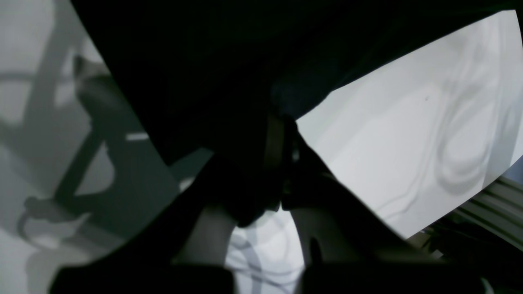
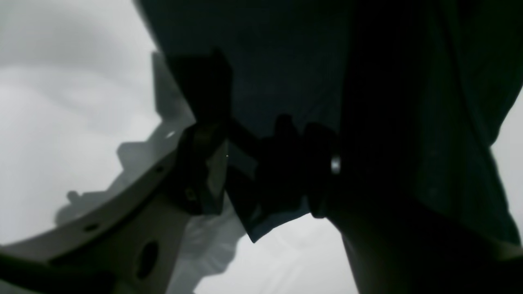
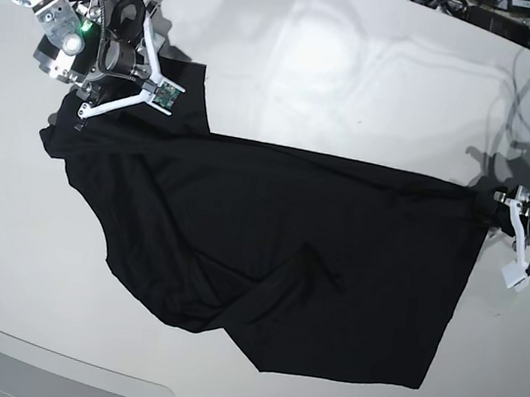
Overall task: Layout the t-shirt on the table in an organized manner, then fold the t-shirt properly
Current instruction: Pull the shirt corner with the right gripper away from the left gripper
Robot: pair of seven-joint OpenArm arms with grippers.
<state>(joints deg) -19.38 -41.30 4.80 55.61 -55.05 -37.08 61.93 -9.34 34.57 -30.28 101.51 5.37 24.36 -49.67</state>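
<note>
t-shirt [image 3: 268,248] spread on table [image 3: 379,86], claws at opposite ends

T-shirt [image 3: 277,250]: plain black all over, no print or pattern visible in base view; reads near-black w/ a faint blue-green tint in both wrist views. Table [image 3: 360,84]: glossy white, soft grey shadows and pale reflections on it; looks grey-white in wrist views. Right gripper [image 3: 89,100]: white frame, black and silver body parts, small green board at one tip, bright green light on the arm behind. Left gripper [image 3: 497,205]: white frame, black body, black cables. Strip along table's near edge: slightly greyer white.
</note>
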